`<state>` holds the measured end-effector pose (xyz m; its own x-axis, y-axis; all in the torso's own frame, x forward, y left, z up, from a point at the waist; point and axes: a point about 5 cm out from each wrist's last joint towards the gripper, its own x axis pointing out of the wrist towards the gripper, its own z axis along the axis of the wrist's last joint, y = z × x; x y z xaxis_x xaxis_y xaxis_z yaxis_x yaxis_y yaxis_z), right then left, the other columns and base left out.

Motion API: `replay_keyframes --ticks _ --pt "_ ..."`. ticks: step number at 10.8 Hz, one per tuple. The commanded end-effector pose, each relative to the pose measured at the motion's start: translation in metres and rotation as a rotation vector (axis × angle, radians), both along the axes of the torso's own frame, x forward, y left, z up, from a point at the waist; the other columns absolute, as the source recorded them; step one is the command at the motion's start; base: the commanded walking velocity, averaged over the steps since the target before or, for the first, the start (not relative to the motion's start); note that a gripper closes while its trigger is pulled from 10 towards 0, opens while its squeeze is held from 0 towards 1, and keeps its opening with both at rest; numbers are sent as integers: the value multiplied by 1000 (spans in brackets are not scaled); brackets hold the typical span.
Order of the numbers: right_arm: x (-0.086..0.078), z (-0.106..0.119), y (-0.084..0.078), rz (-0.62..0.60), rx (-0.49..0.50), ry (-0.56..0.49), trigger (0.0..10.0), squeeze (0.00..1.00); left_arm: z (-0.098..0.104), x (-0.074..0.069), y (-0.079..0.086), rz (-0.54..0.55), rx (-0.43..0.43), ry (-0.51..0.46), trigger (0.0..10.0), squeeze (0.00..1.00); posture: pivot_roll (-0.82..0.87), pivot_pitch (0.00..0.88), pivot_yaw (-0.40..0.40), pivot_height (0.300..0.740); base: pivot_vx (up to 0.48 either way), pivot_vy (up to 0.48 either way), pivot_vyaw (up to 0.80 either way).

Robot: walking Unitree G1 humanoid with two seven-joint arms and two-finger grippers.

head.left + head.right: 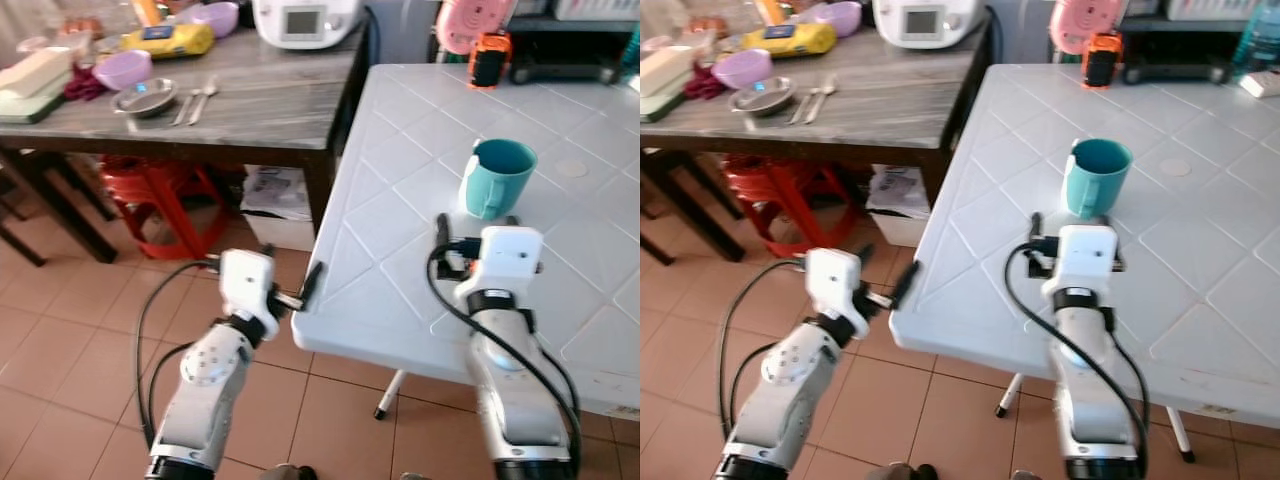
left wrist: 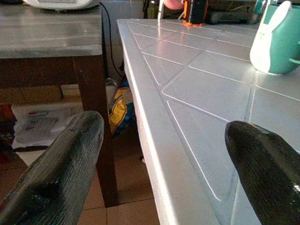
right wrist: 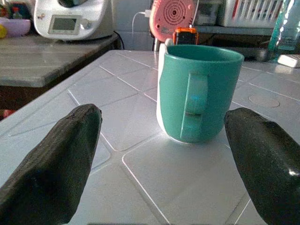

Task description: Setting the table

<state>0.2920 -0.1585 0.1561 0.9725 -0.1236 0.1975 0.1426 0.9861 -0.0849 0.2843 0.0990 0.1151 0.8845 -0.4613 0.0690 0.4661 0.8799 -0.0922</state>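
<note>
Teal mug (image 3: 199,93) upright on white table (image 1: 400,160), just ahead of spread right gripper (image 3: 161,164) fingers, left gripper (image 2: 164,173) fingers spread at table edge

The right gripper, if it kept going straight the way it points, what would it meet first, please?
Most likely the teal mug, standing upright on the white table directly ahead of the open right gripper, handle facing it.

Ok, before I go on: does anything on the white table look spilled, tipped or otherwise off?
Nothing stands out. The teal mug stands upright on the white table, handle toward the right gripper, which is open just short of it. No spill around its base. The left gripper is open at the table's near edge.
</note>
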Motion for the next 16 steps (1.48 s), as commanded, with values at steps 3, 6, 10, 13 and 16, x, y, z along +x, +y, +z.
replay_keyframes --ticks 3,6,10,13,16 --pt "-2 -2 3 7 5 9 10000 0 -2 -3 5 -11 11 14 10000 0 -9 139 116 740 0 0 -590" --pt "-2 -3 2 1 6 14 10000 0 -2 -5 5 -22 10 15 10000 0 -6 146 117 740 0 0 -710" --pt "-1 1 -4 -18 -14 2 10000 0 -1 -10 5 -47 -18 21 10000 0 -11 169 113 740 0 0 -384" --pt "7 12 -24 -127 -54 -33 10000 0 -7 -26 9 -148 14 39 10000 0 -6 193 111 740 0 0 0" --pt "8 11 -21 -109 -48 -28 10000 0 -7 -27 8 -162 14 53 10000 0 -4 189 108 740 0 0 0"
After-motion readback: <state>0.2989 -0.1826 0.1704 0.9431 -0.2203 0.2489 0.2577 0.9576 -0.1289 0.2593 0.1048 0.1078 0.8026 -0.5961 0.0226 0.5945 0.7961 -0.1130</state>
